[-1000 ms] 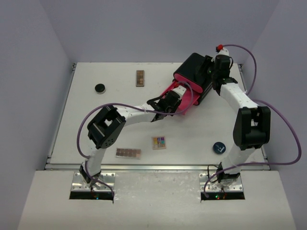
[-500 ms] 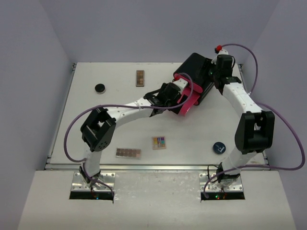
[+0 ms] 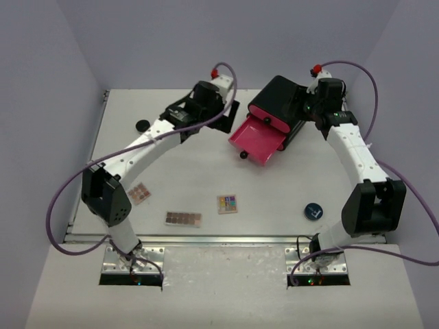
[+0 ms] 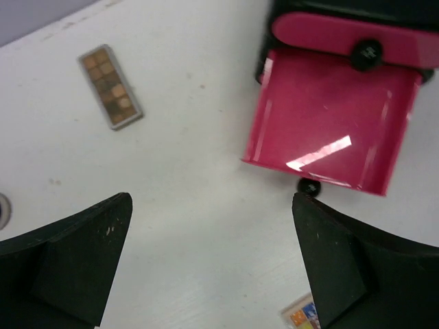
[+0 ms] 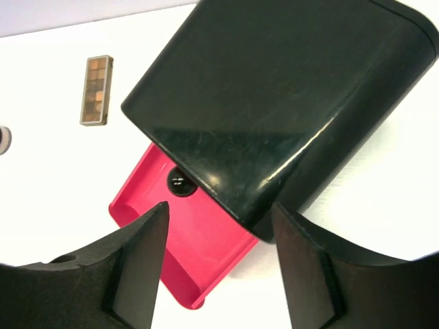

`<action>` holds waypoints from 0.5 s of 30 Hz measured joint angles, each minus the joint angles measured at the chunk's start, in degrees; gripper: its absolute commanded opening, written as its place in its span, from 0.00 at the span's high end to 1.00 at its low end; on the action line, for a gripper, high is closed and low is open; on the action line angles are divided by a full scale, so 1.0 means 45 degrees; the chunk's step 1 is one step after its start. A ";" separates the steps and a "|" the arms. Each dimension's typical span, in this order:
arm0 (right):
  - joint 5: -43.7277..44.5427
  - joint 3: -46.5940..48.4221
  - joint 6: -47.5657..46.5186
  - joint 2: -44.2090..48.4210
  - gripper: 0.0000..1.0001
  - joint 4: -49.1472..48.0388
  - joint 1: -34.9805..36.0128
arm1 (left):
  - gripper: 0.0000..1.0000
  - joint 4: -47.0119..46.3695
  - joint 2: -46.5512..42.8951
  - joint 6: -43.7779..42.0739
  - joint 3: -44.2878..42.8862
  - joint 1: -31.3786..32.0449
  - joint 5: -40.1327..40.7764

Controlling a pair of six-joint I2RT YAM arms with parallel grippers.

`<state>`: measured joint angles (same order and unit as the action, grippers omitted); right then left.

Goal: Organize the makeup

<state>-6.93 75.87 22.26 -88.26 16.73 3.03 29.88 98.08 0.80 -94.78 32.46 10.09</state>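
L gripper (image 4: 211, 205) stood wide, empty, near brown palette (image 4: 110, 86), which lay flat on table (image 4: 185, 164) beside open pink drawer (image 4: 329, 123). R gripper (image 5: 218, 205) half-open, empty, over box (image 5: 288, 89). Palette judged light, stiff, slick: pinch across narrow width.

Left fingers (image 4: 75, 260) off the pink drawer (image 3: 257, 137), now spread wide, well away to its left.
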 measured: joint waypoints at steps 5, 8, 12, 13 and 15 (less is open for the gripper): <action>0.0019 -0.0179 -0.0286 0.0600 0.01 0.0330 0.0112 | 0.00 -0.0321 0.0194 -0.0130 -0.0342 -0.4583 0.0345; 0.0096 -0.0179 -0.0340 0.0624 0.01 0.0680 0.0185 | 0.00 -0.0383 0.0945 -0.0402 -0.0462 -0.6530 0.0714; 0.0273 -0.0307 -0.0500 0.0666 0.01 0.1064 0.0336 | 0.00 -0.0584 0.3030 -0.0573 -0.1128 -0.7898 0.0588; 0.0331 -0.0435 -0.0547 0.0715 0.01 0.1079 0.0370 | 0.00 -0.0679 0.3584 -0.0641 -0.1262 -0.8113 0.0558; 0.0420 -0.0775 -0.0612 0.0861 0.01 0.1112 0.0413 | 0.00 -0.0786 0.4570 -0.0828 -0.1368 -0.8383 0.0554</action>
<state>-5.05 72.38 19.51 -84.38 21.73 4.88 26.35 118.64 -2.93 -100.93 -5.27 12.58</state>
